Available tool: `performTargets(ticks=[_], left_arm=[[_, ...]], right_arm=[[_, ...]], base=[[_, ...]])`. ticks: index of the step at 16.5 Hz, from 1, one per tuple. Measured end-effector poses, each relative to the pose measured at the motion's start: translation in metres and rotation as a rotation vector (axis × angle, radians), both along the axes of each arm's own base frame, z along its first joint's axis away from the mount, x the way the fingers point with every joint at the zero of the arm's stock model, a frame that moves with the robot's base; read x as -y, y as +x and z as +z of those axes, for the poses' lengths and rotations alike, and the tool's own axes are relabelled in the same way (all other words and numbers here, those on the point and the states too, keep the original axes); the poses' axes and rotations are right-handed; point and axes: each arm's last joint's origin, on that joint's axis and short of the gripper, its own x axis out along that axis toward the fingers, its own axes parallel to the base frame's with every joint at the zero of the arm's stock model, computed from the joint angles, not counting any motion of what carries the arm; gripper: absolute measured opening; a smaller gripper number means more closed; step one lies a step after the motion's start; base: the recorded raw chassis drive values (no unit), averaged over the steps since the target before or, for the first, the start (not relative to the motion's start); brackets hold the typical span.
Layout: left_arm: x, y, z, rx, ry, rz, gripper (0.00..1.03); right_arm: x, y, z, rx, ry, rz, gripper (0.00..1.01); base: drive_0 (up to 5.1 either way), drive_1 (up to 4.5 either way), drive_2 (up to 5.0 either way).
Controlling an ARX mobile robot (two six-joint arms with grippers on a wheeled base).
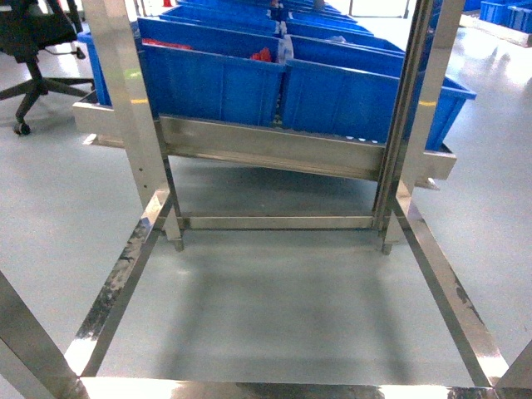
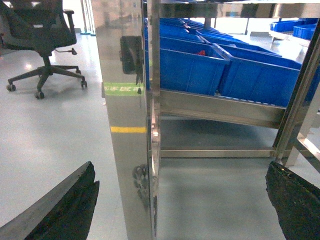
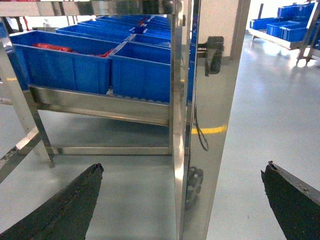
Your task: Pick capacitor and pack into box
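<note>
No capacitor and no box show in any view. My left gripper is open; its dark fingertips sit at the bottom corners of the left wrist view, either side of a steel upright, holding nothing. My right gripper is open too, its fingertips wide apart around another steel post, also with nothing in it. Neither gripper appears in the head view.
A steel rack frame carries rows of blue plastic bins; some hold red items. Low steel rails border the grey floor below. A black office chair stands on the left. A yellow band shows on the post.
</note>
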Motion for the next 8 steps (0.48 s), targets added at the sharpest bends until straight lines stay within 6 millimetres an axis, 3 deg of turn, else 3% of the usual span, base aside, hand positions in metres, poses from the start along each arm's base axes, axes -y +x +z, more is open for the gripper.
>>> performTargets(ticks=[8], left_arm=[[0.0000,0.0000,0.0000,0.000,0.000,0.000,0.98]], right_arm=[[0.0000,0.0000,0.0000,0.000,0.000,0.000,0.98]], base=[[0.0,0.00,0.0]])
